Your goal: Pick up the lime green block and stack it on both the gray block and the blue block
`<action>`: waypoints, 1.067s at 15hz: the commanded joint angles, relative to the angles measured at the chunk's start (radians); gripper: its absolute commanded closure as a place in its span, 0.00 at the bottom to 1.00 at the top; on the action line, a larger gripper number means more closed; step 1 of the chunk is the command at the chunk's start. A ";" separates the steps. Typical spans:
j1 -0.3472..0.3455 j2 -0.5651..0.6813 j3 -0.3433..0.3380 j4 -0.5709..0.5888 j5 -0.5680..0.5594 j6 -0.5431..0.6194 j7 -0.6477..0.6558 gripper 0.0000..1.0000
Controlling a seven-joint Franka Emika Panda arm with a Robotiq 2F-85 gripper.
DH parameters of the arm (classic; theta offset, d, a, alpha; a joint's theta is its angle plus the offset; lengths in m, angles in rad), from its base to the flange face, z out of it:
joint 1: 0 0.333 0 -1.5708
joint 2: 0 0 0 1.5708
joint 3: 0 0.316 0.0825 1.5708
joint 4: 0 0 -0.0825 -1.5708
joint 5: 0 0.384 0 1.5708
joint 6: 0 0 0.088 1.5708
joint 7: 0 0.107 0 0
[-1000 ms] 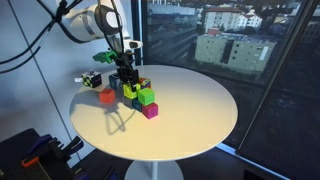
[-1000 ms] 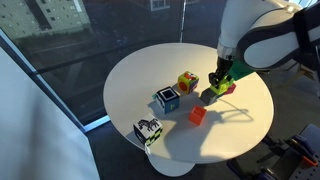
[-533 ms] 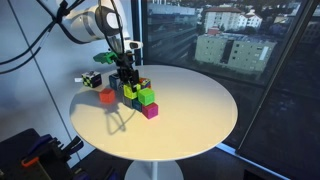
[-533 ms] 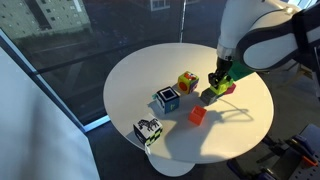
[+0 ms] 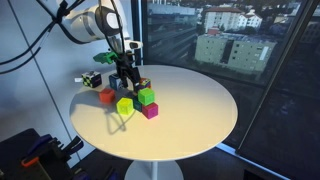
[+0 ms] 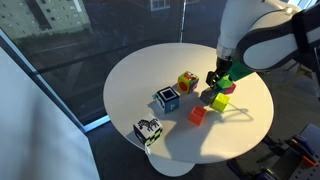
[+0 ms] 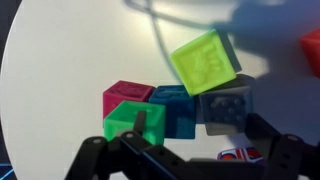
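Observation:
The lime green block (image 7: pixel 205 62) is free of the gripper and sits tilted just beyond the gray block (image 7: pixel 225 103) and the blue block (image 7: pixel 175 110) in the wrist view. In both exterior views the lime green block (image 5: pixel 124 104) (image 6: pixel 222 103) is low at the table, beside the cluster, not on top of it. My gripper (image 7: pixel 190 152) (image 5: pixel 125 76) hangs open right above the gray and blue blocks, with nothing between its fingers. The gray block (image 6: pixel 207 96) shows below the gripper in an exterior view.
A deeper green block (image 7: pixel 135 118) (image 5: pixel 146 97) and a magenta block (image 7: pixel 125 95) (image 5: pixel 150 110) touch the cluster. A red-orange block (image 5: pixel 106 96) (image 6: pixel 198 116) lies close by. Three patterned cubes (image 6: pixel 167 98) (image 6: pixel 148 131) (image 6: pixel 187 82) stand on the round white table (image 5: pixel 200 140).
The gripper has opened. The lime green block, held at the gripper above the cluster before, has dropped to the table beside the blocks. The arm has hardly moved.

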 commanded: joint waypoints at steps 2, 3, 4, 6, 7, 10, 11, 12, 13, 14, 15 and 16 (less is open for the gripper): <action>0.008 -0.021 0.004 0.000 -0.013 -0.014 0.013 0.00; 0.008 -0.022 0.006 0.000 -0.007 -0.019 0.009 0.00; 0.007 -0.024 0.011 -0.001 0.012 -0.033 -0.005 0.00; 0.003 -0.030 0.019 -0.007 0.038 -0.059 -0.025 0.00; 0.001 -0.035 0.024 -0.012 0.054 -0.077 -0.039 0.00; -0.005 -0.040 0.036 -0.020 0.105 -0.128 -0.081 0.00; -0.005 -0.041 0.037 -0.023 0.112 -0.138 -0.089 0.00; -0.006 -0.040 0.037 -0.026 0.113 -0.143 -0.094 0.00; -0.008 -0.039 0.036 -0.029 0.110 -0.138 -0.107 0.00; -0.012 -0.037 0.037 -0.033 0.114 -0.128 -0.130 0.00; -0.016 -0.035 0.037 -0.037 0.117 -0.117 -0.153 0.00; -0.020 -0.034 0.037 -0.040 0.122 -0.110 -0.175 0.00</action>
